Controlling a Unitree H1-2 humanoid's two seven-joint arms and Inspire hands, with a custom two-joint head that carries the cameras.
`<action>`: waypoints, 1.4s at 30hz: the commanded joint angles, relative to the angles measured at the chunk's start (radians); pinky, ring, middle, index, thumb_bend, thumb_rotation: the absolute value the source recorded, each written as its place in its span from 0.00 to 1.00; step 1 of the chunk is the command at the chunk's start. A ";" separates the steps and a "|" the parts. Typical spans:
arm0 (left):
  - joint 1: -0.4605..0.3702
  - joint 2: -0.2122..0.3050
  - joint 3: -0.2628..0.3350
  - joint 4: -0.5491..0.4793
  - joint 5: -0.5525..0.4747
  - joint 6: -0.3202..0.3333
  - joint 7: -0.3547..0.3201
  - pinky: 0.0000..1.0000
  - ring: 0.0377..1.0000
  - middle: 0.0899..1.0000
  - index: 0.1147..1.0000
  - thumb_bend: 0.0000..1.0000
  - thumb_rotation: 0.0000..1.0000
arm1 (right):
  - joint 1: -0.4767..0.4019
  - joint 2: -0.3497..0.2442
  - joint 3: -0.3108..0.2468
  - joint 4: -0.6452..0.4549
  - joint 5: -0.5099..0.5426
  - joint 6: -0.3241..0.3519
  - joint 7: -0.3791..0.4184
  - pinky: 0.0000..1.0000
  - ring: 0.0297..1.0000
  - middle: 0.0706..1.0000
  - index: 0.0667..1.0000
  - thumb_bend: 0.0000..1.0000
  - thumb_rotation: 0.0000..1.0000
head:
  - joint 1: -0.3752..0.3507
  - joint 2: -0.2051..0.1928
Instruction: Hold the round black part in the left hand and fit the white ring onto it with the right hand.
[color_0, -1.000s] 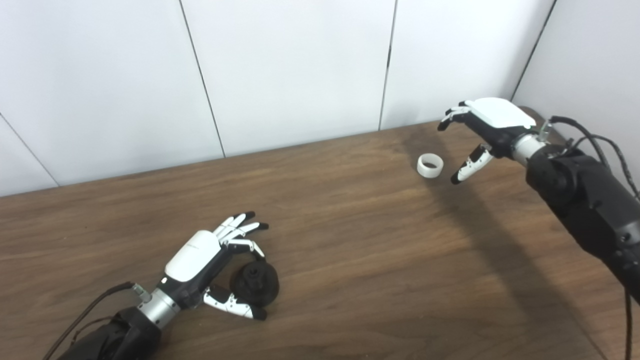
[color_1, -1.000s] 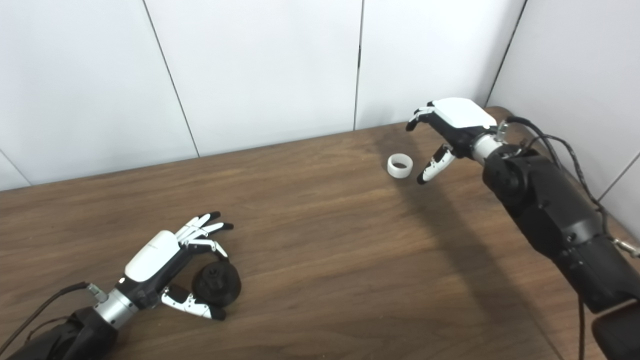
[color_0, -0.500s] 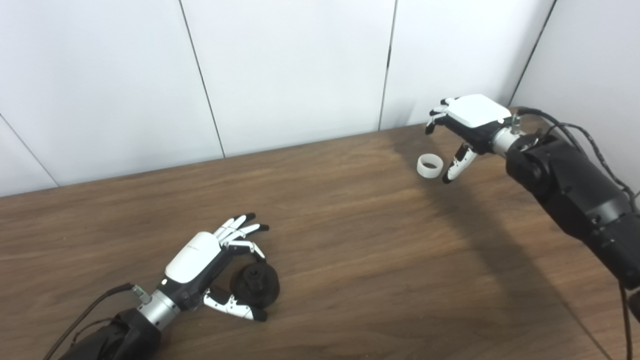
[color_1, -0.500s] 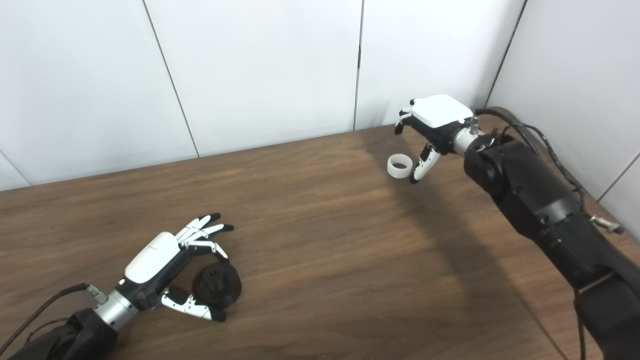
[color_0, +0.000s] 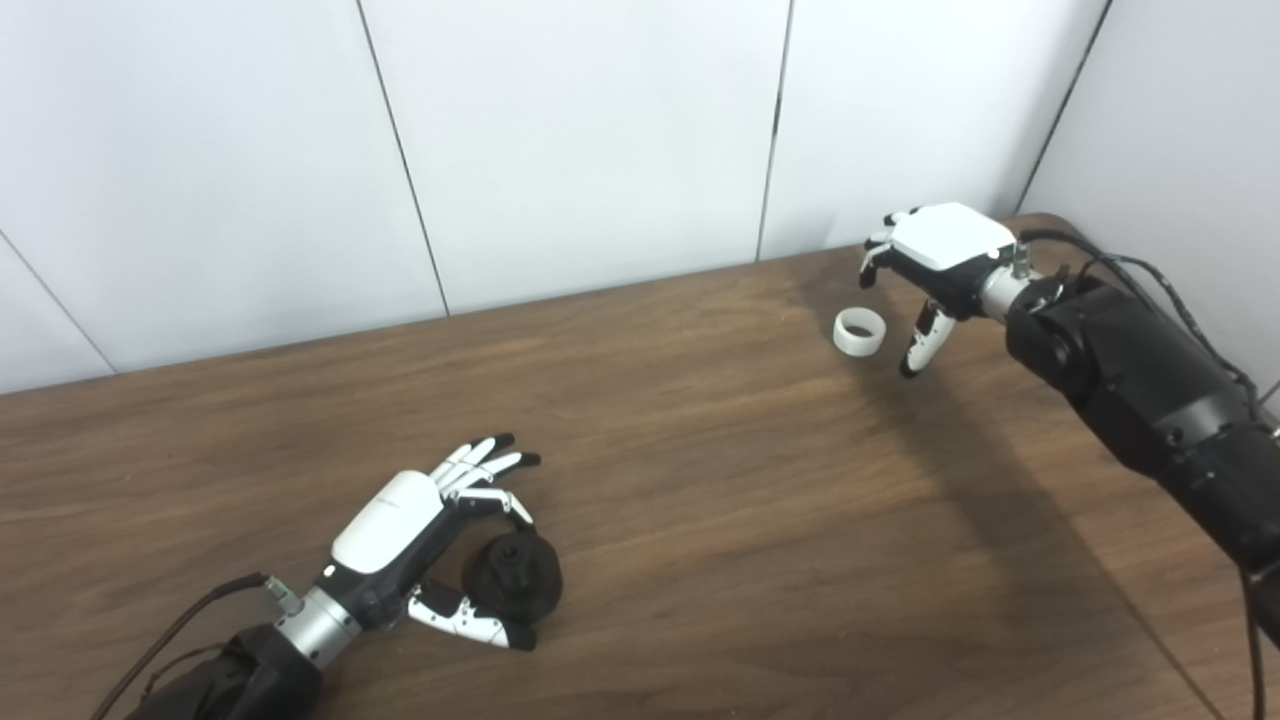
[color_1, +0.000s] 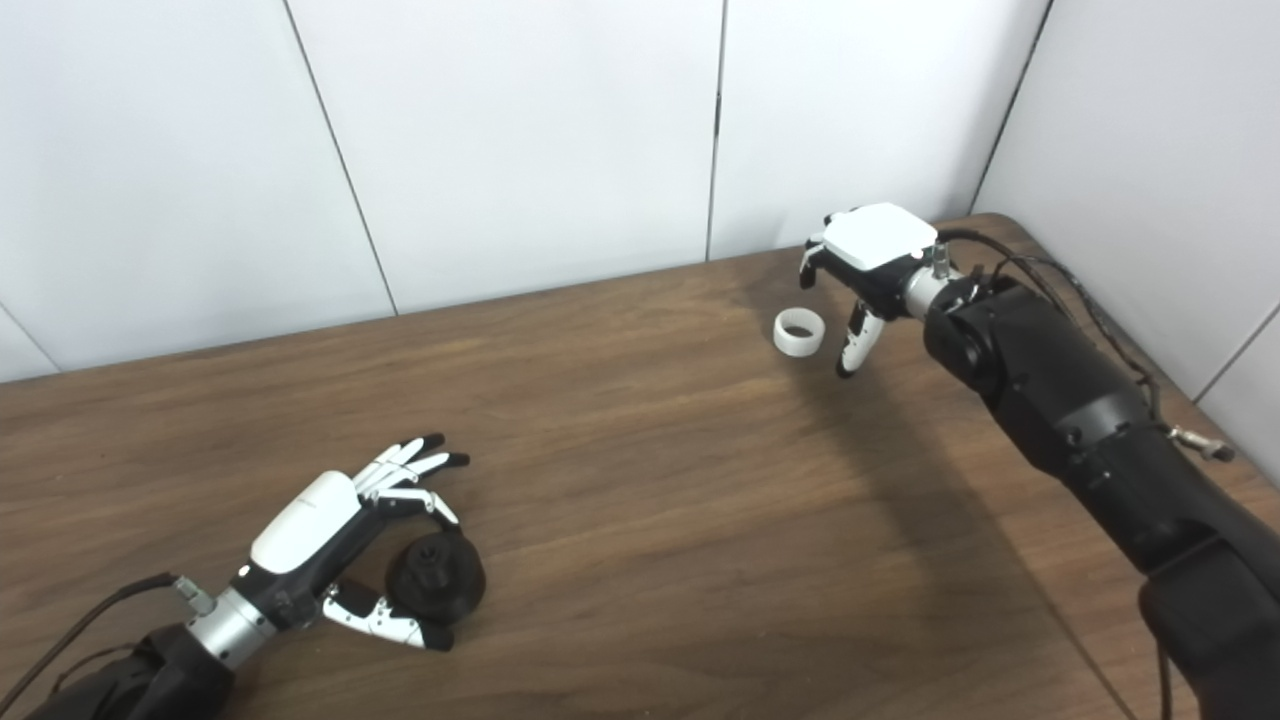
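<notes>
The left hand holds the round black part between thumb and index finger. The right hand, spread, hovers near the bench's far edge, the white ring just left of its thumb.

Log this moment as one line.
left hand: closed, holding black part | right hand: open, over white ring, not gripping | fit: not started
</notes>
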 joint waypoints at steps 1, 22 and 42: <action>0.063 0.012 -0.051 0.007 0.050 0.008 -0.113 1.00 1.00 0.91 0.41 0.53 0.06 | -0.068 -0.024 -0.009 -0.001 -0.015 -0.010 -0.032 0.99 0.98 0.90 0.70 0.92 0.24 | -0.001 0.001; 0.102 0.013 0.002 -0.024 0.064 0.008 -0.143 1.00 1.00 0.91 0.41 0.53 0.06 | -0.107 0.029 0.022 0.073 -0.021 -0.008 -0.050 0.99 0.98 0.91 0.72 0.91 0.27 | 0.012 0.007; 0.107 0.016 0.025 -0.038 0.057 0.008 -0.174 1.00 1.00 0.91 0.42 0.53 0.06 | -0.093 0.044 0.035 0.095 -0.015 -0.011 -0.096 0.99 0.98 0.90 0.70 0.90 0.26 | 0.015 0.014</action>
